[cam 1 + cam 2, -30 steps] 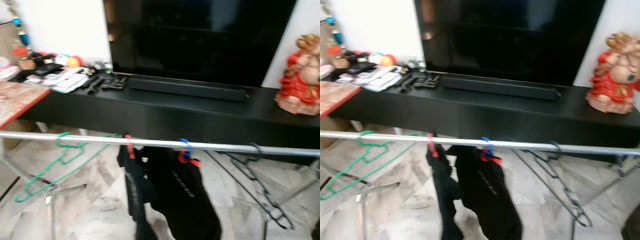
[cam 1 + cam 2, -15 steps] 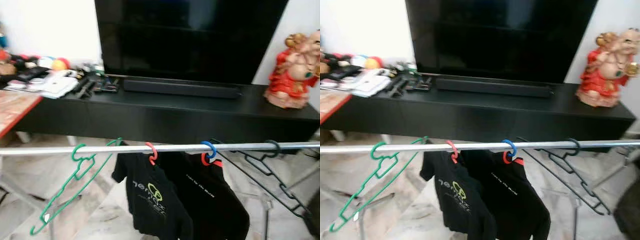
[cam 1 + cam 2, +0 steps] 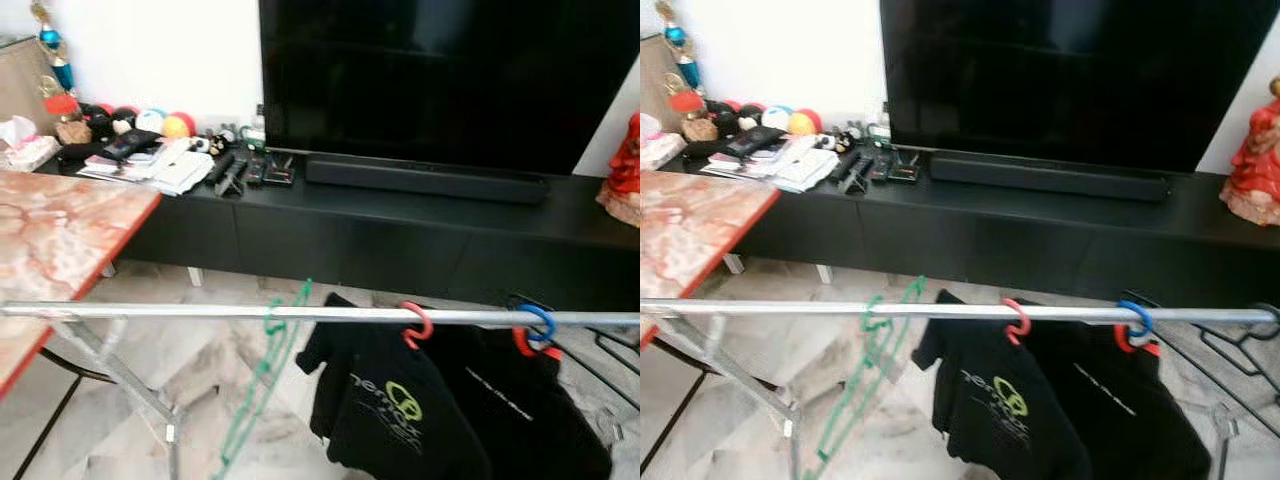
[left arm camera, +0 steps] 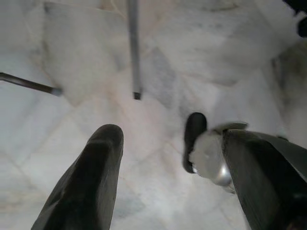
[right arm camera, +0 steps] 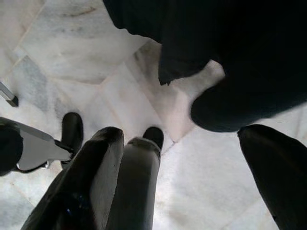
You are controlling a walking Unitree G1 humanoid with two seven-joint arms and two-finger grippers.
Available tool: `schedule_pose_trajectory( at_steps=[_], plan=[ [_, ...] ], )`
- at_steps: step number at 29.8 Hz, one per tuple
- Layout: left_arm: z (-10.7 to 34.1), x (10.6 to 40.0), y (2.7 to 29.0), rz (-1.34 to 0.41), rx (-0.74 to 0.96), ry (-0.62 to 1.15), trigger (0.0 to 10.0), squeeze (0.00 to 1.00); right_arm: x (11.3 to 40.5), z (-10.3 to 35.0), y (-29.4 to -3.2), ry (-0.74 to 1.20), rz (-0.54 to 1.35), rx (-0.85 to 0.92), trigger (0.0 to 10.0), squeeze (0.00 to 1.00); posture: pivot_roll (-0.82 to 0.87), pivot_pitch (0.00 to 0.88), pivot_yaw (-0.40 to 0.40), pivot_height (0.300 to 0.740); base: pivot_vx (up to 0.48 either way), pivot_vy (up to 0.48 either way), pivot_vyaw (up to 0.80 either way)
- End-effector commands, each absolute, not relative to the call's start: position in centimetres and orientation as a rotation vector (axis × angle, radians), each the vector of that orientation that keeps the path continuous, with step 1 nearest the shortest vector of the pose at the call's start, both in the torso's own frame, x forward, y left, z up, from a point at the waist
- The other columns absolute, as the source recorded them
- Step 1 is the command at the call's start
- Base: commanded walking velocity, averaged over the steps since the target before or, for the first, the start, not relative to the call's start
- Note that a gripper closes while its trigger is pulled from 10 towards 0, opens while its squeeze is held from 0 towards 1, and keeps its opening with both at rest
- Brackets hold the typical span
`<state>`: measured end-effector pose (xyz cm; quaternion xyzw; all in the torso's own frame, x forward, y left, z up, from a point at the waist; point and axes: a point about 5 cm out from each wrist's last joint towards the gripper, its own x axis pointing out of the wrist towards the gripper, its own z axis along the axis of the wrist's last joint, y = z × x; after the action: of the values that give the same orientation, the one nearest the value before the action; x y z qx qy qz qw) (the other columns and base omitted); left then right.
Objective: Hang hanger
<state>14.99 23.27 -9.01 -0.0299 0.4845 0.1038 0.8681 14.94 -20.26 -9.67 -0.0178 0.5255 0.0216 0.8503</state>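
Green hanger (image 3: 262,375) already hooked on the rail (image 3: 150,311), left of the two black shirts on a red hook (image 3: 416,325) and a blue hook (image 3: 540,325); hung edge-on, so it reads thin. Both arms hang low over the floor: left gripper (image 4: 168,158) and right gripper (image 5: 184,163) have fingers apart, holding nothing, which suggests the hang is done.

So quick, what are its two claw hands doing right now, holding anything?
Left gripper: open, holding nothing, pointing down at the marble floor.
Right gripper: open, holding nothing, below the hanging black shirt.
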Motion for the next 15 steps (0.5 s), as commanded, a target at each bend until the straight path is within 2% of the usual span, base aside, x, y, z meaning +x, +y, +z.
schedule_pose_trajectory(
  at_steps=[1, 8, 15],
  plan=[
    [-9.1, 15.3, 22.5, 0.197, -0.078, 1.012, 10.0, 0.0, 14.3, -9.8, -21.0, 1.119, 0.022, -0.043, 10.0, 0.0, 0.03, 0.0, 0.002, 0.74, 0.0, 0.0, 0.0],
    [-9.0, 15.4, 22.6, 0.196, -0.082, 1.01, 10.0, 0.0, 14.3, -9.8, -20.9, 1.117, 0.018, -0.037, 10.0, 0.0, 0.03, 0.0, 0.004, 0.74, 0.0, 0.0, 0.0],
    [-8.9, 14.9, 23.8, 0.217, -0.075, 1.02, 10.0, 0.0, 14.4, -9.8, -20.7, 1.108, 0.02, -0.026, 10.0, 0.0, 0.05, 0.0, 0.011, 0.74, 0.0, 0.246, 0.0]
  ],
)
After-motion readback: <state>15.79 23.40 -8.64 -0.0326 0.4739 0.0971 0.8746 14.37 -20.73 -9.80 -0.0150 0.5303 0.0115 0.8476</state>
